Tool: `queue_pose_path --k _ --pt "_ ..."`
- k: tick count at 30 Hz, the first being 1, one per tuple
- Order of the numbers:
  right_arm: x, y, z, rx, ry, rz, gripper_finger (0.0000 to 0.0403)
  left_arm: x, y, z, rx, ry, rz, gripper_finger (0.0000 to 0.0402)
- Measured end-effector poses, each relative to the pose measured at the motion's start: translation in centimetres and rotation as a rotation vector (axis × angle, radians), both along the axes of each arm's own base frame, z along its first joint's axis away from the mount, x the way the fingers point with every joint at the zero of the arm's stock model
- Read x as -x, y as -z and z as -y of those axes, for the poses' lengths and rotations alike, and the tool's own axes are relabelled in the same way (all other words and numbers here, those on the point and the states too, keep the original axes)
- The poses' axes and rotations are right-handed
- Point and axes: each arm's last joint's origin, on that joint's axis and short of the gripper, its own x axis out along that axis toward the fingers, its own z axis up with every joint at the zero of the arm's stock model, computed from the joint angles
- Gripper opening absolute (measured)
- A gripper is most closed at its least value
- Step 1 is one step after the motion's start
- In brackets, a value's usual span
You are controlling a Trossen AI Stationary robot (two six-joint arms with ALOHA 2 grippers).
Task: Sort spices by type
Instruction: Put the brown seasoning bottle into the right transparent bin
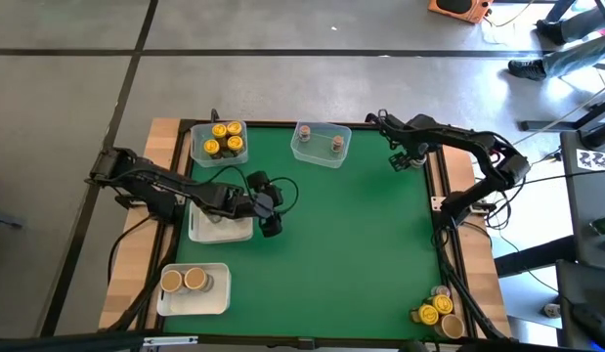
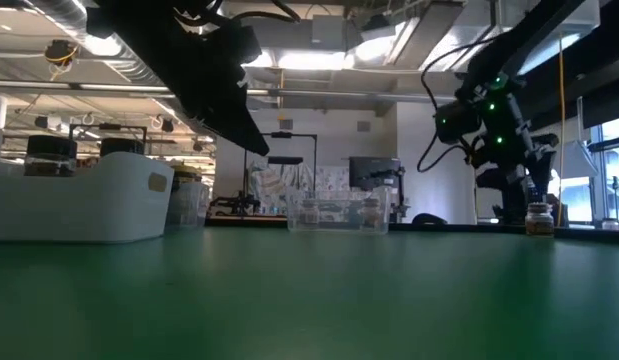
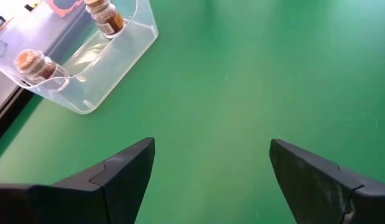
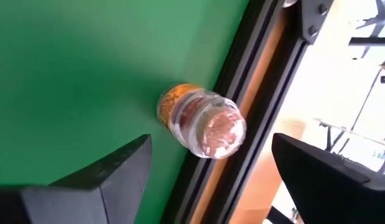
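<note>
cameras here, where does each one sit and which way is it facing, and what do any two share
High view: above, looking straight down; both arms, left gripper and right gripper open.
Low view: table height, looking level across the green mat; arms come in from above.
Left wrist view: past its own open fingers at the clear tub.
Right wrist view: past its own fingers at a spice jar by the table edge.
Shared: that clear tub shows in high, low and left wrist views.

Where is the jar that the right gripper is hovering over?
In the high view the jar stands alone on the green mat at the table's far right edge, against the dark border rail, right of the clear tub and under the open right gripper.
</note>
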Motion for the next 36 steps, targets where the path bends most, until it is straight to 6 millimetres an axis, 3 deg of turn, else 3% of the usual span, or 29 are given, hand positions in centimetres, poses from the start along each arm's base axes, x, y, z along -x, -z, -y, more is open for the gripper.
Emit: queue_pose_path --k 10,17,29,32,36 --pt "-0.8 3.0 0.7 -0.110 0.025 -0.028 0.0330 0.0 0.0 0.0 -0.032 0.031 -0.021 0.0317" --pt "-1.2 3.2 0.6 -0.200 -0.003 0.064 0.0330 0.0 0.0 0.0 -0.033 0.032 -0.026 0.0318" --pt "-1.9 3.3 1.4 -0.128 -0.067 0.116 0.0329 0.0 0.0 0.0 -0.033 0.032 -0.026 0.0318" --pt "-1.8 3.3 1.3 -0.134 -0.056 0.113 0.0309 0.0 0.0 0.0 -0.034 0.032 -0.026 0.0318" --pt "-1.8 3.3 1.3 -0.136 -0.056 0.120 0.0245 0.0 0.0 0.0 -0.035 0.033 -0.027 0.0318"
